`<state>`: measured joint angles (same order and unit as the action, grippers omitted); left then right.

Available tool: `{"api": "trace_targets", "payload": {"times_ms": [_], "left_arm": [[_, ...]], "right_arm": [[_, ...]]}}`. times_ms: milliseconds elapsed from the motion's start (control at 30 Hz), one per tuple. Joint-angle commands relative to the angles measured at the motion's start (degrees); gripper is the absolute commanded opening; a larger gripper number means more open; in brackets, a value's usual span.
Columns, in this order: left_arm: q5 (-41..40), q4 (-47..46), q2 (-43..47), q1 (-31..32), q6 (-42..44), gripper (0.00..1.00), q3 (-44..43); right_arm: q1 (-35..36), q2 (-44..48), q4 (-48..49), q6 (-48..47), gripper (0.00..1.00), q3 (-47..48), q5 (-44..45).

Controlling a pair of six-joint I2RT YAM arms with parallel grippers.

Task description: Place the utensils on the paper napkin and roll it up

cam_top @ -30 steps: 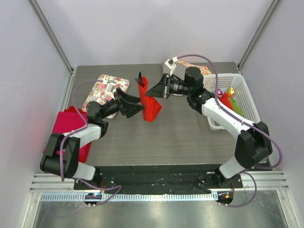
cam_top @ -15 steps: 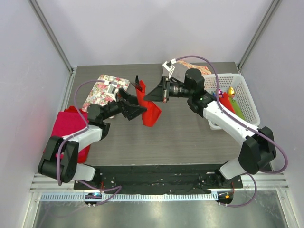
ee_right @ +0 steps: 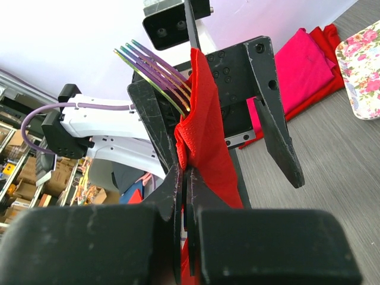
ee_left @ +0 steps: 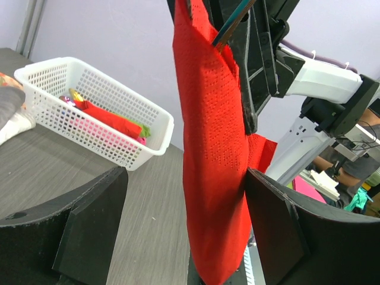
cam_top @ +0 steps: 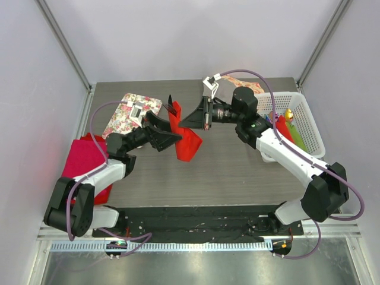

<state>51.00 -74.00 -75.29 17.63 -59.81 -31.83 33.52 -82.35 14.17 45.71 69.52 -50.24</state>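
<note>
paper napkin (cam_top: 183, 135): bright red, held up over the middle of the table (cam_top: 225, 173), a bit toward the back edge. It hangs draped and loosely folded. Can't tell if the lower end touches the table.
fork (ee_right: 155, 72): iridescent tines poke out of the napkin's top end; the handle is hidden in the paper.
right gripper (ee_right: 181, 173): reaches in from the right, jaws pressed together and clamped on the napkin's upper part, with the fork bundled in.
left gripper (ee_left: 189, 237): comes in from the left, jaws wide apart, one on each side of the hanging napkin. One finger (ee_left: 279, 231) sits just beside the paper; can't tell if it touches. Not gripping anything.
basket (cam_top: 309, 119): white plastic mesh, at the table's right edge toward the back corner.
red roll (ee_left: 113, 122): lies inside the basket beside something green.
floral tray (cam_top: 133, 110): back left of the table, behind the left arm, lying flat.
magenta cloth stack (cam_top: 86, 157): at the table's left edge, partly under the left arm, well apart from the napkin.
</note>
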Motion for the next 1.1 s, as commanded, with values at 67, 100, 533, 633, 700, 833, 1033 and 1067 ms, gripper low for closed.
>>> {"api": "trace_targets", "payload": {"times_ms": [67,100,533,633,700,833,1033,1067], "left_arm": [[-1.26,-14.68,2.42,0.04,-0.83,0.84,-0.59],[-1.34,-14.68,2.69,0.04,-0.92,0.84,-0.86],[-2.40,-14.68,3.65,0.04,-2.15,0.81,-1.74],[-2.05,-14.68,3.66,0.04,-2.59,0.77,-2.18],[-2.14,-14.68,3.66,0.04,-2.68,0.68,-2.35],[-2.31,-14.60,3.57,-0.05,-2.59,0.55,-2.27],[-1.87,-14.68,3.83,-0.05,-3.21,0.38,-2.88],[-1.61,-14.68,3.74,-0.05,-3.29,0.35,-2.88]], "right_arm": [[1.11,2.89,2.26,0.87,0.01,1.59,-0.83],[1.20,2.89,2.17,0.78,0.01,1.59,-0.83],[1.46,3.60,0.86,-0.19,0.01,0.45,-0.47],[1.46,3.60,1.03,-0.10,0.01,0.36,-0.39],[1.38,3.60,1.12,-0.10,0.01,0.53,-0.21],[1.38,3.51,1.03,-0.10,0.01,0.36,0.05],[1.38,2.89,0.94,-0.10,0.01,0.44,0.32],[1.37,2.81,0.86,-0.10,0.01,0.44,0.49]]}}
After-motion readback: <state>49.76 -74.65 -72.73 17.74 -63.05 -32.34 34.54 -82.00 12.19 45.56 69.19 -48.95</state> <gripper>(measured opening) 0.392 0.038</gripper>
